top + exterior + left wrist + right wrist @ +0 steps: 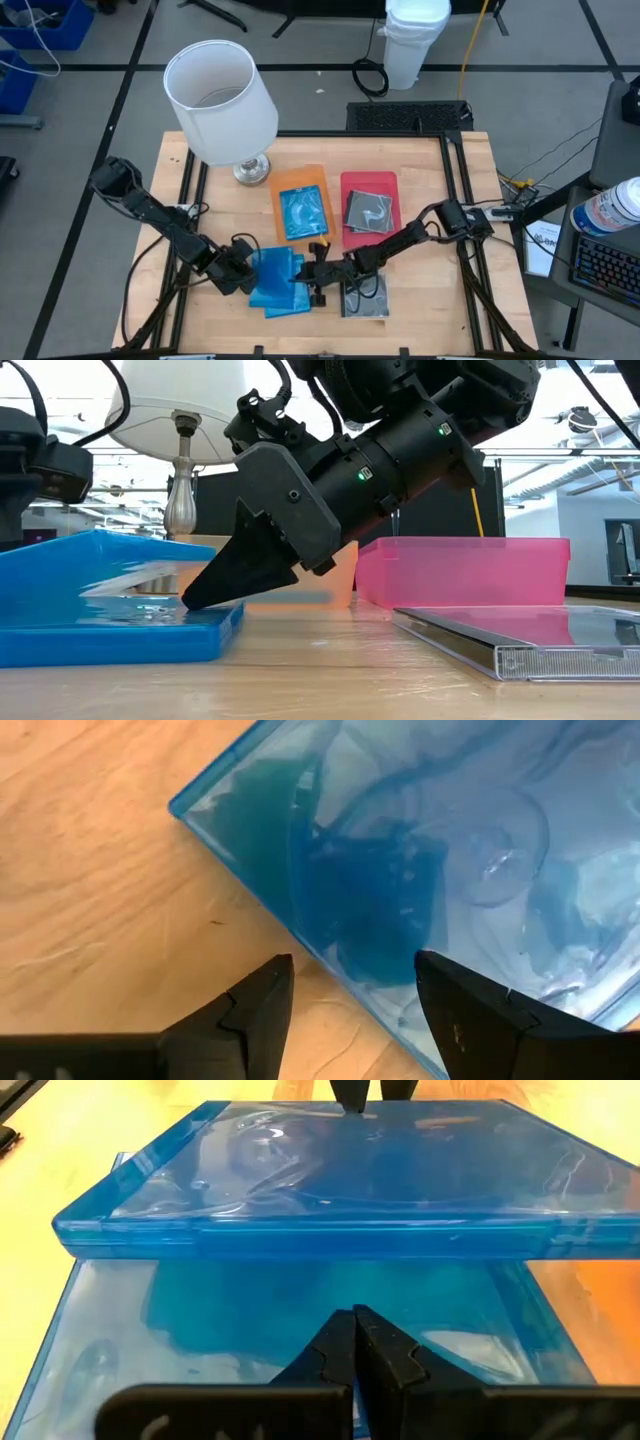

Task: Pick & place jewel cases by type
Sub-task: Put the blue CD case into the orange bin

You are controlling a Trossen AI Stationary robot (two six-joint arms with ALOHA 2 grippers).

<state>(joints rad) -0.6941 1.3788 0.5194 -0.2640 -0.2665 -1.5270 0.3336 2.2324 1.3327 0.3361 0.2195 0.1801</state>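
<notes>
Two translucent blue jewel cases lie stacked near the table's front edge; the upper one rests askew on the lower one. My right gripper is shut, its tips on the lower case. My left gripper stands open at the stack's left side, one finger over the wood and the other over a blue case's edge. A clear, dark-backed jewel case lies flat to the right of the stack. My right gripper presses its shut fingertips down on the lower blue case's top face, near its right edge. The fingers slant down from the table's right. The case lies flat on the table. Whether my left gripper touches a case, I cannot tell.
An orange tray holds a blue case and a red tray holds a dark one, both behind the stack. A white-shaded lamp stands at the far left. There is bare wood on the table's right part.
</notes>
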